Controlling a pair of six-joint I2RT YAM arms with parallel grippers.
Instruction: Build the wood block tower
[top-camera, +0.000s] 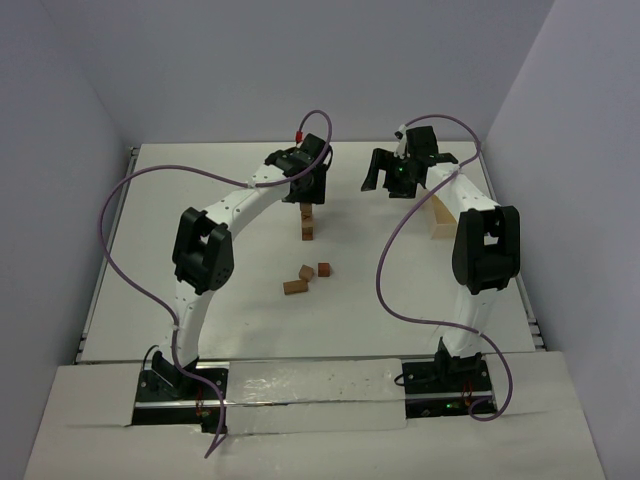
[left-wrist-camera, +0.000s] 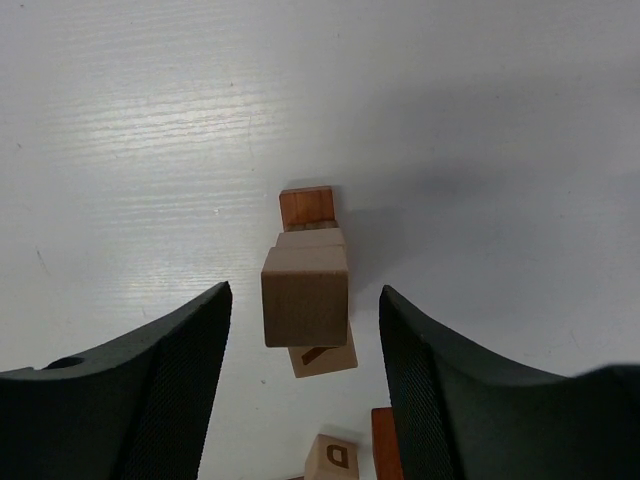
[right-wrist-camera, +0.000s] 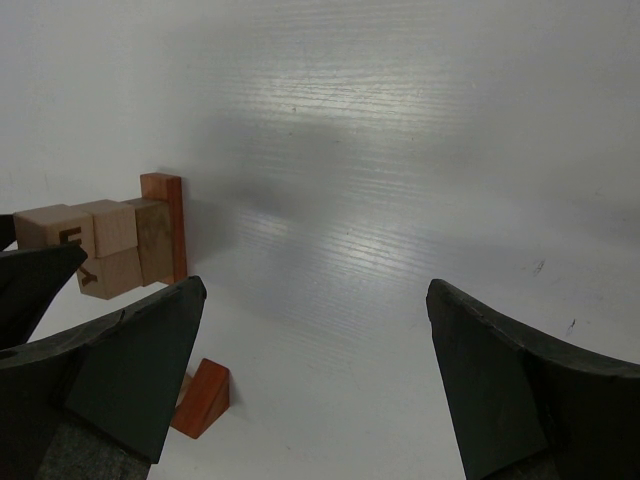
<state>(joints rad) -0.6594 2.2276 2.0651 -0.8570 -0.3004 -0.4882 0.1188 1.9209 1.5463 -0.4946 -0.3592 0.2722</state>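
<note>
The tower (top-camera: 307, 224) stands mid-table as a narrow column of wood blocks. From the left wrist view I look straight down on it: a plain tan top block (left-wrist-camera: 306, 295), a lettered block (left-wrist-camera: 324, 359) under it and a reddish base (left-wrist-camera: 307, 207). My left gripper (left-wrist-camera: 304, 291) hangs open around the top block, with a gap on both sides. My right gripper (top-camera: 405, 172) stands open and empty to the right of the tower (right-wrist-camera: 110, 245). Three loose wood blocks (top-camera: 307, 276) lie nearer the arms.
A pale wooden tray (top-camera: 440, 216) leans at the right beside the right arm. A reddish wedge (right-wrist-camera: 203, 397) and a block marked D (left-wrist-camera: 333, 456) lie close to the tower's foot. Purple cables loop over both arms.
</note>
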